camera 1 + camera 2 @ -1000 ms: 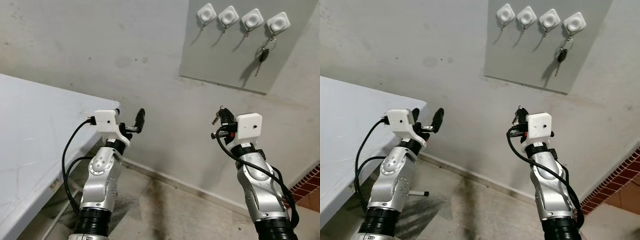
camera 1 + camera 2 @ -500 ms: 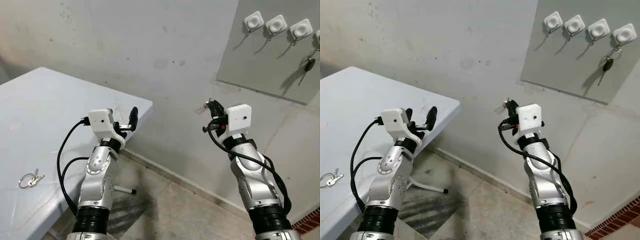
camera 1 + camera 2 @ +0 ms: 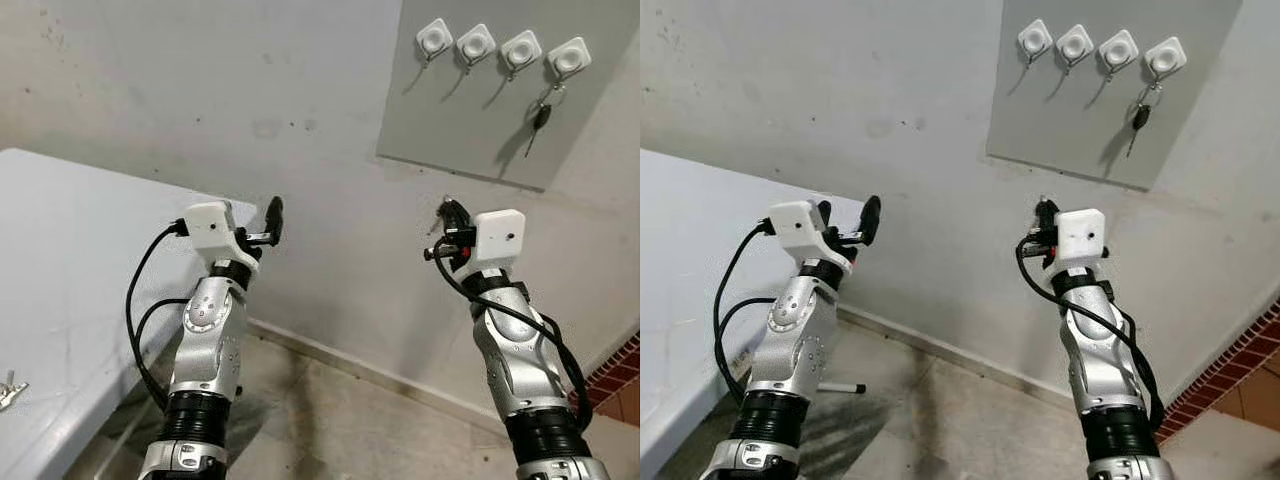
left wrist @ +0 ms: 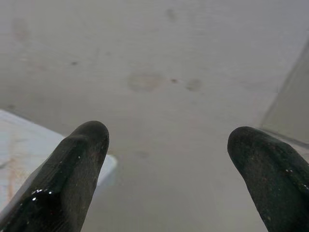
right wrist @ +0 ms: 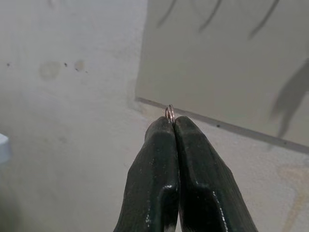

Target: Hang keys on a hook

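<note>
Right tool (image 5: 171, 126) has its two black fingers pressed together on a small metal key ring (image 5: 169, 113), whose loop pokes out just past the fingertips. It is raised in front of the grey wall, below and to the left of the grey board (image 3: 480, 110) that carries four white hooks (image 3: 500, 47) in a row. A dark key (image 3: 539, 116) hangs from the rightmost hook (image 3: 567, 58); the other three hooks carry nothing. Left tool (image 4: 169, 169) is held up near the far corner of the white counter (image 3: 70, 290), its fingers spread wide apart with nothing between them. Another set of keys (image 3: 8, 393) lies on the counter at its near left edge, well apart from both tools.
</note>
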You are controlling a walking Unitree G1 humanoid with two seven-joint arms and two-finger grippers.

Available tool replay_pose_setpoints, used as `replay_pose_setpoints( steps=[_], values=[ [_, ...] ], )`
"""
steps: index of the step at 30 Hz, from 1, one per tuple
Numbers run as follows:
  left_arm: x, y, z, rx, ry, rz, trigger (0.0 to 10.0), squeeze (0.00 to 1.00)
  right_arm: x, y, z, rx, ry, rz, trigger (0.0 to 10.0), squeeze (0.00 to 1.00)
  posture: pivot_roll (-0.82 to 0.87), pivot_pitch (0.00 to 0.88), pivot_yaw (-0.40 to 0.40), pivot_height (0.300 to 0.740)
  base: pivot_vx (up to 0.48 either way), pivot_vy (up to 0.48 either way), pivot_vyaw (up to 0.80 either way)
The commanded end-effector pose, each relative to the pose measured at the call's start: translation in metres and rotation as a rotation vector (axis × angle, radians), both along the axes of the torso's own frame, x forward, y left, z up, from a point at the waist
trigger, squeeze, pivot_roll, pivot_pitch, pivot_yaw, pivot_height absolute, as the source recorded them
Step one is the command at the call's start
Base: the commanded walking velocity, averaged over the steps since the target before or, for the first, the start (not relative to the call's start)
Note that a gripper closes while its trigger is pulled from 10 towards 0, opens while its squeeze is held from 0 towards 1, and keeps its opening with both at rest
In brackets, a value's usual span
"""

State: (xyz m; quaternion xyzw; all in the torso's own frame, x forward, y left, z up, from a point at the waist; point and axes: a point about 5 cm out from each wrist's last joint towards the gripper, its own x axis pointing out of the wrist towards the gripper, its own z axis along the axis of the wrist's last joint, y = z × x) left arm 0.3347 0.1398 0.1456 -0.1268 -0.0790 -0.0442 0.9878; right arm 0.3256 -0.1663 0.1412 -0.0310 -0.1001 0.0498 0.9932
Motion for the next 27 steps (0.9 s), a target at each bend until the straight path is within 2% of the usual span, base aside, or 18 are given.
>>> replay_pose_setpoints(
  steps=[1,10,12,14,21,22,27],
  values=[
    [0.000,-0.001,0.000,0.004,0.002,0.010,10.0,0.00,0.002,-0.003,0.000,0.006,0.008,-0.018,10.0,0.00,0.00,0.000,-0.040,0.740,0.000,0.000,-0.78],
    [-0.002,0.002,-0.004,0.040,0.006,0.014,10.0,0.00,0.001,0.004,-0.002,0.009,0.011,-0.016,10.0,0.00,0.00,0.000,-0.021,0.740,0.000,0.000,-0.78],
    [-0.002,0.001,-0.004,0.069,0.015,0.008,10.0,0.00,0.001,0.006,-0.002,0.011,0.012,-0.015,10.0,0.00,0.00,0.000,-0.020,0.740,0.000,0.000,-0.77],
    [-0.002,0.002,-0.003,0.055,0.007,0.007,10.0,0.00,0.001,0.009,-0.003,0.015,0.014,-0.010,10.0,0.00,0.00,0.000,-0.017,0.740,0.000,0.000,-0.77],
    [-0.002,0.002,-0.004,0.058,0.013,0.010,10.0,0.00,0.000,0.013,-0.003,0.023,0.016,-0.001,10.0,0.00,0.00,0.000,-0.019,0.740,0.000,-0.452,-0.77],
    [-0.002,0.003,-0.004,0.021,0.018,0.019,10.0,0.00,0.000,0.014,-0.004,0.023,0.017,-0.001,10.0,0.00,0.00,0.000,-0.018,0.740,0.000,0.000,-0.77],
    [-0.003,0.003,-0.003,0.039,0.011,0.008,10.0,0.00,-0.001,0.015,-0.006,0.025,0.022,-0.003,10.0,0.00,0.00,0.000,-0.015,0.740,0.000,0.000,-0.77]
  ],
)
